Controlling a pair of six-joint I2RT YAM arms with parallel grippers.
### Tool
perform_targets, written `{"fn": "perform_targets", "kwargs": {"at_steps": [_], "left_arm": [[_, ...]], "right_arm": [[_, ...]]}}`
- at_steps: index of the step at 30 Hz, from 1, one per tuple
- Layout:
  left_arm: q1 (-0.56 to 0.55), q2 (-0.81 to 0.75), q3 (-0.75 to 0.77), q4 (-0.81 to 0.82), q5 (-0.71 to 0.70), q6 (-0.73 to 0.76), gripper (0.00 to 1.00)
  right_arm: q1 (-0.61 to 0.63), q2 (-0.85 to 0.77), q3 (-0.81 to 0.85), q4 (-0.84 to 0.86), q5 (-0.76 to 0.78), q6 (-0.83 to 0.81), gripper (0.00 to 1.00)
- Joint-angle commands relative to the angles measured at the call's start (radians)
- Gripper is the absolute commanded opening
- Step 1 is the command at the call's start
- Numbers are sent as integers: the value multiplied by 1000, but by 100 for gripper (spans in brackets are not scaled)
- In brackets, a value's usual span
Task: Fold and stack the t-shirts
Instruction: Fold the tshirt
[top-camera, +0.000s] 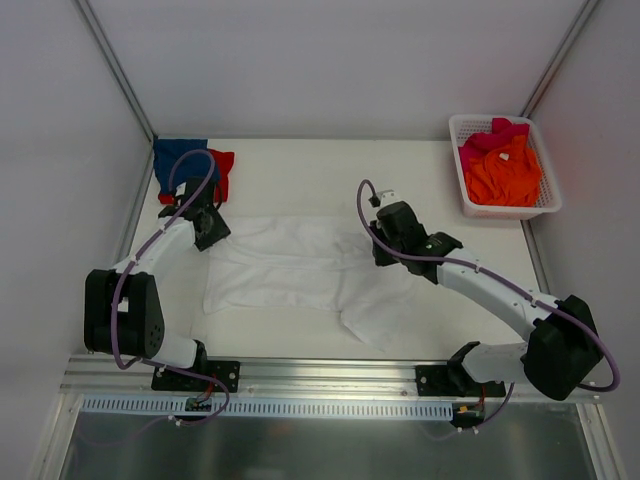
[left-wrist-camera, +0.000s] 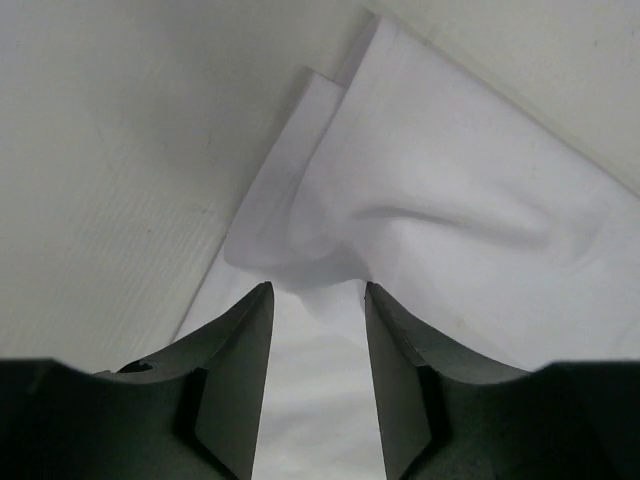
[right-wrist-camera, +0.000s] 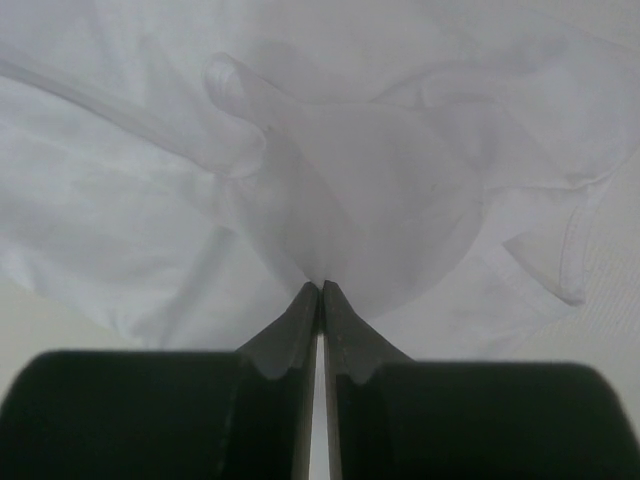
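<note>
1. the white t-shirt (top-camera: 285, 265) lies spread in the middle of the table (top-camera: 300, 170). its wide part is on the left, and a crumpled part reaches toward the near right.
2. the right gripper (right-wrist-camera: 321, 285) is at the right side of this t-shirt. its jaws are pressed together, and they pinch a fold of the white cloth, which rises like a small tent to the tips.
3. the left gripper (left-wrist-camera: 317, 292) is over the far left corner of the white t-shirt. its jaws stand apart and hold nothing. a soft bump of white cloth sits just beyond the tips, and a folded edge of the t-shirt lies on the table behind it.
4. the blue t-shirt (top-camera: 178, 155) and the red t-shirt (top-camera: 224, 170) lie together in the far left corner of the table, the red one on the right, touching the blue.
5. the basket (top-camera: 508, 211) stands at the far right. in it the orange t-shirt (top-camera: 505, 175) lies on the near side and the pink t-shirt (top-camera: 490, 135) on the far side, both crumpled.
</note>
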Motion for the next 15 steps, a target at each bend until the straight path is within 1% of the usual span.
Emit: {"fn": "perform_targets", "kwargs": {"at_steps": [1,2,3,4,5,6,7,11,14,15], "left_arm": [[-10,-19,-23,17,-26,-15,43],[-10,-22,-25,20,-29,-13,50],[-10,-26,-27,18,-30,-13,53],[-12,-29,-27,17,-30,-8,57],[-12,-35,-27,17,-30,-7,63],[-12,-42,-25,18,-29,-5,66],[-12,-46,-23,17,-29,-5,68],[-13,-39,-4,17,-24,-2,69],[-18,-11,24,18,-26,2,69],[-24,-2,39,17,-26,4,70]], "right_arm": [[13,-8,-1,21,18,25,11],[14,-11,2,10,21,24,14],[17,-12,3,5,25,23,16],[19,-17,8,-4,39,18,20],[22,-27,9,-10,45,18,20],[23,-34,12,-12,51,15,21],[23,-43,12,-16,67,14,24],[25,-93,54,-48,90,-9,27],[23,-86,83,-62,114,-18,28],[23,-78,98,-62,120,-46,28]]}}
